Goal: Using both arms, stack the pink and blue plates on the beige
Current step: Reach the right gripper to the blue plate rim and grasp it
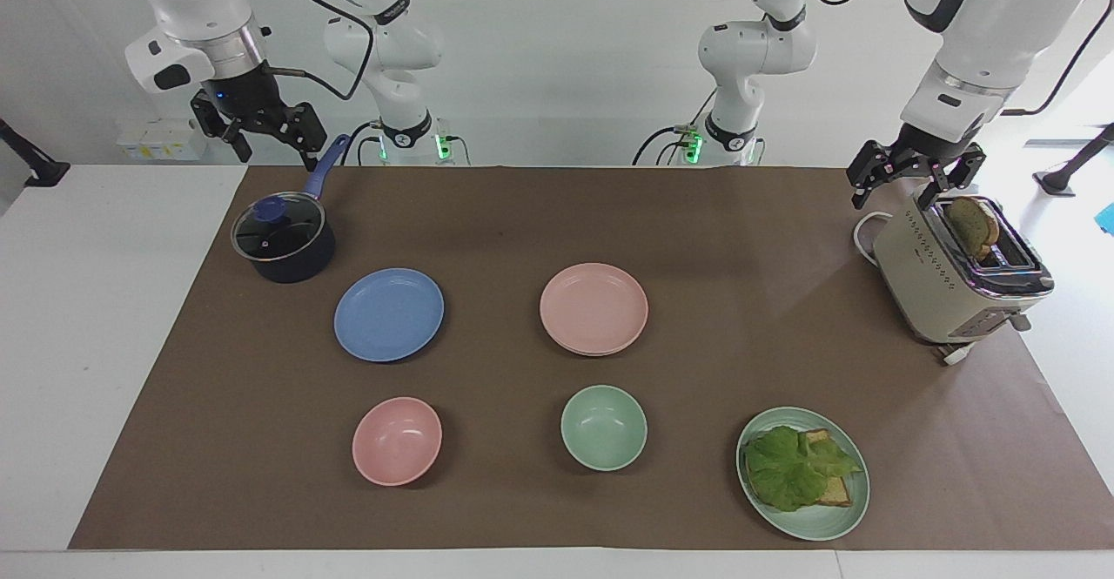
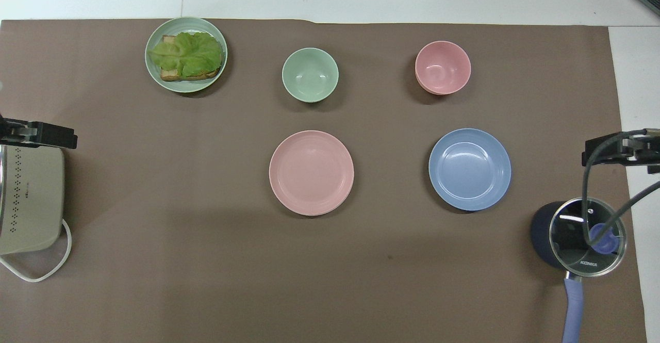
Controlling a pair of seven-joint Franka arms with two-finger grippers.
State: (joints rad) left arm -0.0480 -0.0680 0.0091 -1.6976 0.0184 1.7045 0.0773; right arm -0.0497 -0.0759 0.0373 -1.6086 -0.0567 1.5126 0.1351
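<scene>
While both arms hang raised at the two ends of the worktop [image 1: 557, 213], neither tool holds anything. The left tool [image 1: 914, 180] is up over the toaster [image 1: 949, 279], at the left arm's end, its fingers spread apart and empty. The right tool [image 1: 261, 131] is up over the worktop's edge past the dark lidded saucepan [image 1: 283, 244], on the side away from its handle, at the right arm's end, its fingers likewise spread and empty.

The pink plate [image 1: 593, 307] lies flat near the middle of the brown mat [image 1: 740, 300]; a pale rim shows just under its edge in the facing view, so it seems to rest on another plate, though I cannot tell that one's colour for sure. The blue plate [image 1: 389, 313] lies on the mat by itself, apart from the pink plate, toward the right arm's end and just beside the saucepan.

Farther from the robots stand a pink bowl [image 1: 397, 440] and a green bowl [image 1: 604, 427], each well apart from the plates. A green plate [image 1: 818, 522] with bread and lettuce on it sits toward the left arm's end. A slice of bread [image 1: 973, 224] stands in the toaster's slot
</scene>
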